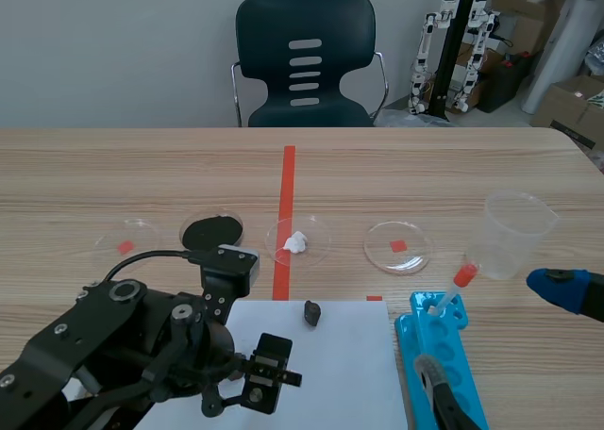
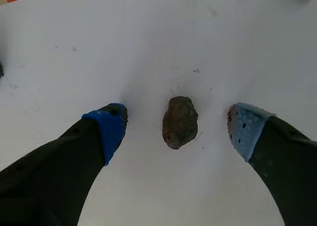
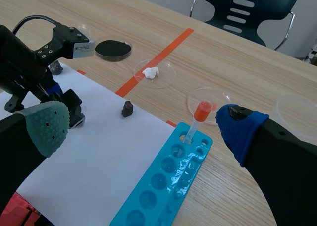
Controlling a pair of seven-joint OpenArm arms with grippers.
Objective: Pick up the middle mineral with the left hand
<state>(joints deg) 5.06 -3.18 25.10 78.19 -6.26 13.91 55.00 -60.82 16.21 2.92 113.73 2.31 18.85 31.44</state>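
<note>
The middle mineral is framed, untouched, between the spread fingers of the left pincer, flanked at 9 and 3 o'clock, its long axis set 12-to-6.

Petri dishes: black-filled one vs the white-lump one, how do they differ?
The black-filled dish is nearly covered in dark material; the white-lump dish holds one small lump, its floor mostly bare. The black-filled dish lies left of the tape line; the white-lump dish overlaps it. Both are round, clear and shallow.

A red-capped tube stands in a blue rack near a clear cup.
</note>
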